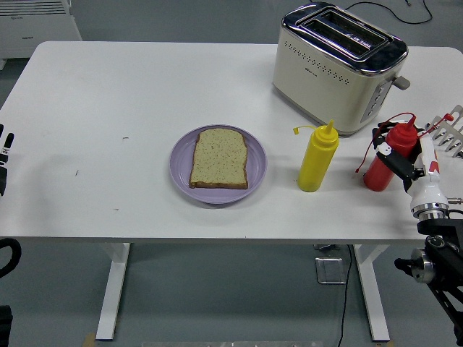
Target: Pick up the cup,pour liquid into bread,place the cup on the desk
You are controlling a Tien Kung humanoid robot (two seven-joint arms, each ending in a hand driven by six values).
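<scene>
No cup is in view. A red squeeze bottle (377,172) stands near the table's right edge, leaning slightly right. My right hand (396,160) comes in from the lower right with its fingers wrapped around the bottle's upper body. A yellow squeeze bottle (317,160) stands upright to its left. A slice of bread (219,157) lies flat on a purple plate (181,168) in the middle of the table. My left hand (4,157) rests at the left edge with its fingers straight and holds nothing.
A cream and chrome toaster (336,65) stands at the back right, just behind the two bottles. A white slotted object (448,134) sticks in at the right edge. The white table (108,94) reaches the picture's left side.
</scene>
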